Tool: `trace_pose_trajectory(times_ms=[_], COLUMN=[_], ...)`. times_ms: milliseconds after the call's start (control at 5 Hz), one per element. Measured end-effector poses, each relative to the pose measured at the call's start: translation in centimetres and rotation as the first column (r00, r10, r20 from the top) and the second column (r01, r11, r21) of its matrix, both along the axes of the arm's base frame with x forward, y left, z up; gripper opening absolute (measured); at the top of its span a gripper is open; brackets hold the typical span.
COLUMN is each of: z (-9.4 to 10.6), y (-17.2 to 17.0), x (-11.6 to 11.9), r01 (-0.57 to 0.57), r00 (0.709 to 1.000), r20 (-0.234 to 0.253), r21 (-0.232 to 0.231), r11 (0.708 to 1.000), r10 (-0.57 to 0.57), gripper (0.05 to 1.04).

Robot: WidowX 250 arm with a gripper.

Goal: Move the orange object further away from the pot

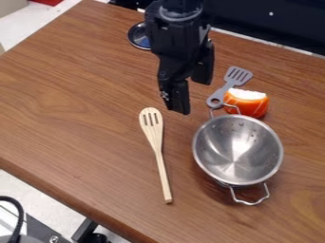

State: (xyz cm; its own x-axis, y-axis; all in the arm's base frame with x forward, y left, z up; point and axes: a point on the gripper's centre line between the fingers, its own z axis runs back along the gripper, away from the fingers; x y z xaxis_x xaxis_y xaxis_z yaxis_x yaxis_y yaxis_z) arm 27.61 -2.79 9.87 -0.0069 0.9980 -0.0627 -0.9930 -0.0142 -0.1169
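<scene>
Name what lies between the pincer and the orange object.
In the camera view, the grey slotted spatula, handle end foremost, lies between the pincer and the orange object.

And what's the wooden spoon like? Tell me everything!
The spoon looks like pale, smooth wood. Its flat, rounded head has three long slots, and its handle is straight and thin. It lies flat on the brown table, left of the pot in the picture, with a gap between them. Its head points away from us, and only the table seems to touch it.
</scene>
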Motion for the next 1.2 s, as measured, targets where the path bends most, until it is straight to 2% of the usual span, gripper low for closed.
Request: trace_pose_trajectory(times_ms=[200, 600, 1000, 1200], z=[-0.7, -0.2, 1.2, 0.9], y=[0.0, -0.1, -1.7, -3.0], x=[-0.2, 1.0, 3.4, 5.1], r01=[-0.004, -0.111, -0.217, -0.249], r00=[1.000, 0.993, 0.976, 0.968], r20=[-0.025, 0.024, -0.015, -0.046], r21=[-0.002, -0.050, -0.075, -0.068], r11=[1.000, 0.993, 0.973, 0.966], r10=[0.004, 0.112, 0.216, 0.246], gripper=[1.000, 1.000, 1.000, 1.000])
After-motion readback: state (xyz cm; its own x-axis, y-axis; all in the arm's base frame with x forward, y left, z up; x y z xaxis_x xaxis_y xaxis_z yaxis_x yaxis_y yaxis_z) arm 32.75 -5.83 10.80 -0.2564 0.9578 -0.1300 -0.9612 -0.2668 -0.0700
